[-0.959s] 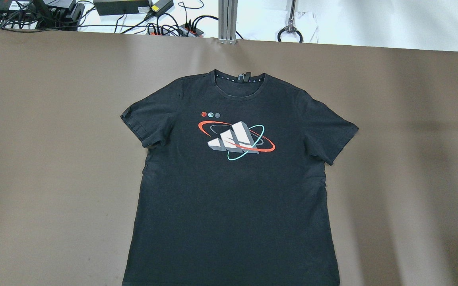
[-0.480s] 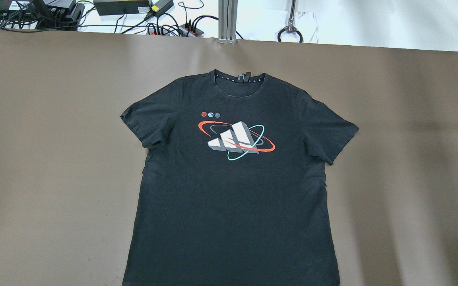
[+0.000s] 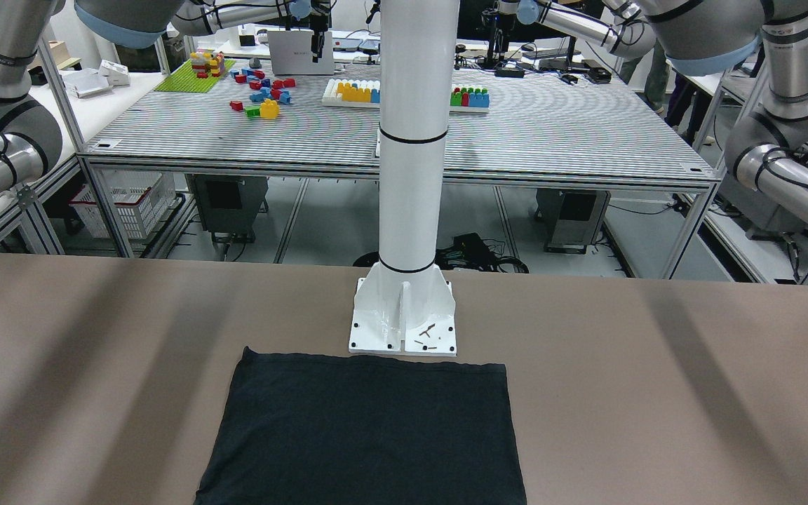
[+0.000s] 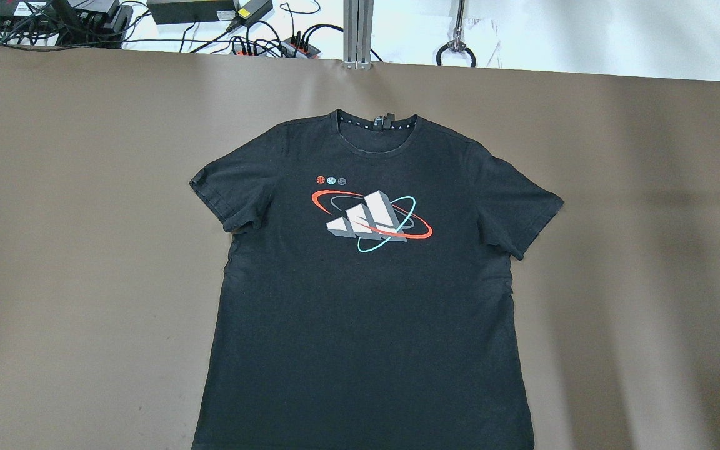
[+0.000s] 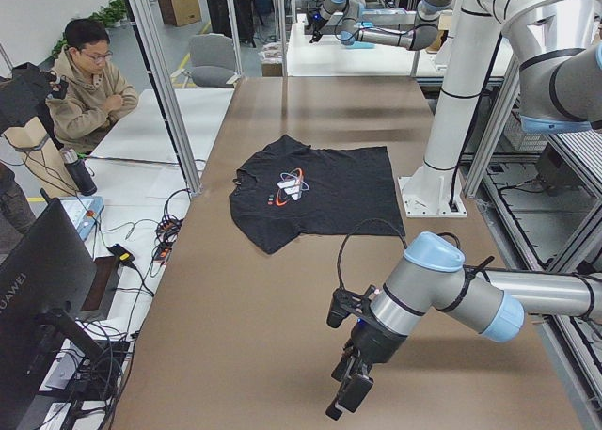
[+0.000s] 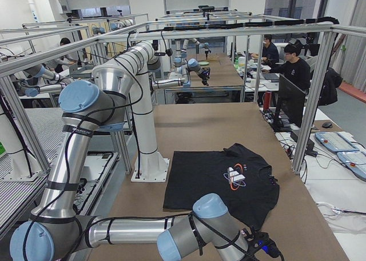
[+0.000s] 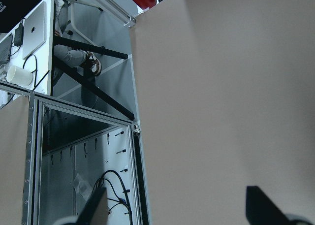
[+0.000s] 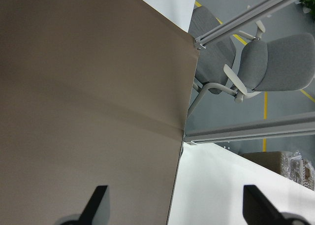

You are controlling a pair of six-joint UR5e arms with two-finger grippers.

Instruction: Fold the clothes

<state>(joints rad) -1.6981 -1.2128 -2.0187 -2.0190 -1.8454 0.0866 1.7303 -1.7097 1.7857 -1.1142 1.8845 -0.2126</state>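
Observation:
A black T-shirt with a white, red and teal chest print lies flat and face up on the brown table, collar toward the far edge. It also shows in the front-facing view, the exterior left view and the exterior right view. My left gripper is open and empty over bare table near the table's left end, far from the shirt. My right gripper is open and empty over bare table near the right end. Neither wrist view shows the shirt.
The white pillar stands on its base plate at the shirt's hem. The brown table has bare surface on both sides of the shirt. Cables and power supplies lie beyond the far edge. Operators sit at side desks.

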